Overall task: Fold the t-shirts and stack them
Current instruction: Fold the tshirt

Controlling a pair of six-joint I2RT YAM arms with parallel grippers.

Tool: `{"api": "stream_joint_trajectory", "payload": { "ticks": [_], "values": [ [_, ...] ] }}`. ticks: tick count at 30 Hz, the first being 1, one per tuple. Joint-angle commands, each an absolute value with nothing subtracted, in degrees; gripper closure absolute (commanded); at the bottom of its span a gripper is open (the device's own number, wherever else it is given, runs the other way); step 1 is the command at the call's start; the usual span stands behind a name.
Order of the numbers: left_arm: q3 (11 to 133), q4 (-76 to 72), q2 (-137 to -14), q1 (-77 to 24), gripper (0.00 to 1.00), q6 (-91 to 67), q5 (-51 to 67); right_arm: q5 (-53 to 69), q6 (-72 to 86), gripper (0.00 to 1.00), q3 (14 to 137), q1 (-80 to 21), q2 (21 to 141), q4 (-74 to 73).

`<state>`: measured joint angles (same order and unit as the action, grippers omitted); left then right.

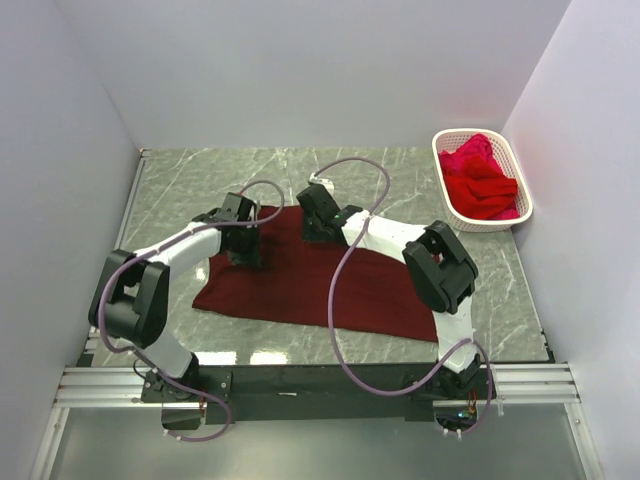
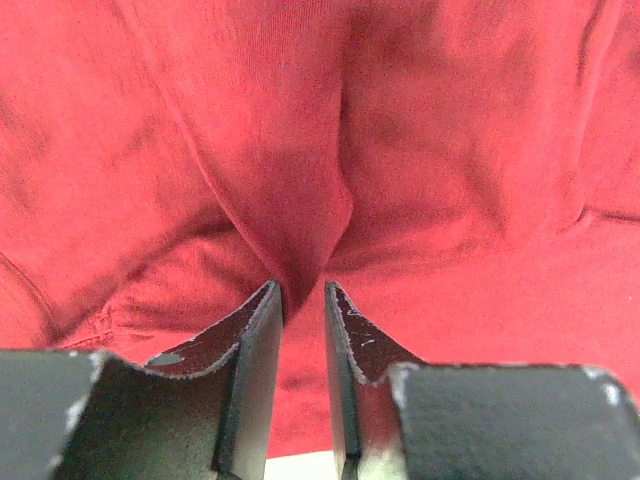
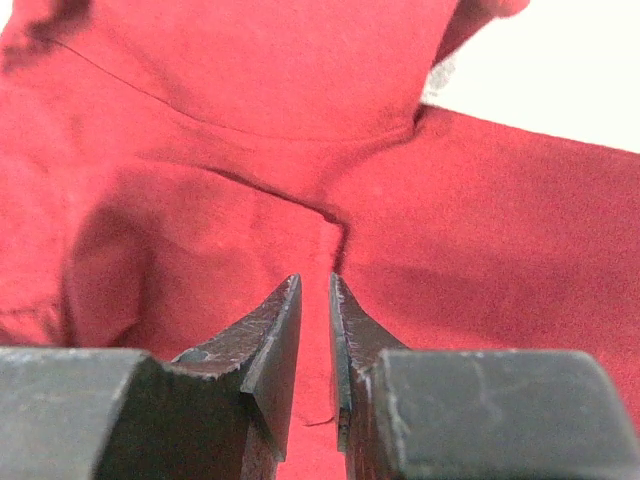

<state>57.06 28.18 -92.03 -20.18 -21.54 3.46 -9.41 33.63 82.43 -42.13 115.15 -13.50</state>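
The maroon t-shirt (image 1: 330, 285) lies pinched beneath left hand (image 2: 303, 292) and right hand (image 3: 315, 282).

Left arm (image 1: 172, 248) and right arm (image 1: 385, 236) were white shells, black joints; black bases (image 1: 163, 386) at 6 o'clock. Purple cable (image 1: 338, 300) looped off each. Fingers (image 2: 250, 350) black, wedge-tipped, paint chipped.

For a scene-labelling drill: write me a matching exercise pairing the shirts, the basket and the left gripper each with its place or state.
1. dark maroon cloth t-shirt
2. white slotted plastic basket
3. bright pinkish-red cloth shirts
4. left gripper

A. heaped in the basket
B. pinching a fold of maroon cloth
C. at the far right corner of the grey marble table
D. spread out on the table

Pairs: 1-D, 2-C, 3-A, 4-B
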Motion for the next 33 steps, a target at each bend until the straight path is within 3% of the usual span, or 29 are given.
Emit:
{"api": "stream_joint_trajectory", "payload": {
  "ticks": [1, 5, 12, 19, 24, 33],
  "values": [
    [53.2, 27.0, -88.0, -20.2, 0.71, -26.3, 6.8, -10.4, 34.2, 0.75, 82.3, -41.7, 111.7, -11.1],
    [49.8, 25.6, -86.1, -20.3, 0.74, -28.5, 7.5, -9.2, 33.8, 0.76, 82.6, -41.7, 111.8, -10.9],
    [50.8, 23.6, -81.0, -19.0, 0.5, -30.7, 9.7, -3.7, 31.4, 0.75, 82.7, -42.7, 112.0, -8.2],
    [55.1, 25.1, -78.0, -12.5, 0.54, -37.6, 5.3, -3.9, 30.7, 0.75, 85.7, -44.1, 113.7, -9.8],
    [57.1, 26.9, -84.3, -9.2, 0.55, -40.7, 11.4, -4.6, 30.5, 0.75, 85.8, -44.0, 113.6, -10.5],
    [52.7, 19.3, -88.1, -8.4, 0.49, -50.9, 12.9, -3.8, 31.0, 0.75, 85.0, -43.9, 113.3, -9.8]
  ]
}}
